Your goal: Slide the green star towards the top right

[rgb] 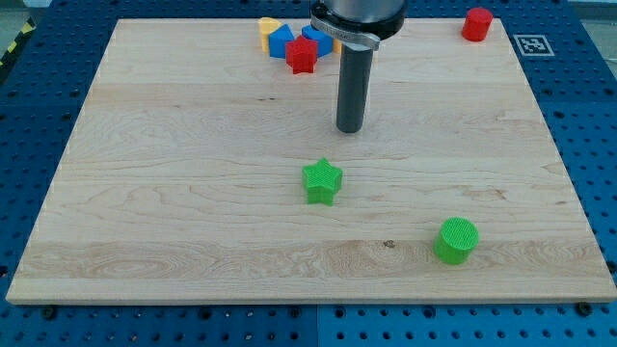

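My tip (350,130) is the flat lower end of a straight, dark grey rod (351,87), round in section and the same width all the way down. Its surface is matte, with a faint lighter sheen running along its left side. No screws, cables or markings can be made out on it. At its upper end the rod enters a wider round collar (355,21), black with a dull gloss. A thin silvery metal ring (337,37) edges the underside of that collar and catches the light on the left. The collar is cut off by the view's top, near the desk's far edge.
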Tool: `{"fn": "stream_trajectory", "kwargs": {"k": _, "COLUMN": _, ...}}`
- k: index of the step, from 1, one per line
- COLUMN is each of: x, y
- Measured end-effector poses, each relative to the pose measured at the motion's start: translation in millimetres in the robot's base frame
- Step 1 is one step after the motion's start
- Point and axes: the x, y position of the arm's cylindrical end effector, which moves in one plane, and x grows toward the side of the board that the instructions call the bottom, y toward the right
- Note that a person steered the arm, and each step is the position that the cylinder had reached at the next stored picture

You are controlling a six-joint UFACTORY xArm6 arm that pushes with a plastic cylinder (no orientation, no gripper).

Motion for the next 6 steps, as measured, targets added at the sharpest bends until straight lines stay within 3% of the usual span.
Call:
{"fn": "stream_trajectory", "kwargs": {"k": 1, "x": 0.0, "y": -1.3}}
{"fn": "stream_trajectory", "kwargs": {"k": 3, "x": 22.5, "y": -149.7}}
{"fn": "stream_trajectory", "kwargs": {"k": 4, "x": 70.9, "y": -160.1}}
{"fn": "stream_trajectory", "kwargs": {"k": 5, "x": 100.9, "y": -128.9}}
{"fn": "stream_trajectory", "kwargs": {"k": 6, "x": 102.6, "y": -127.2}}
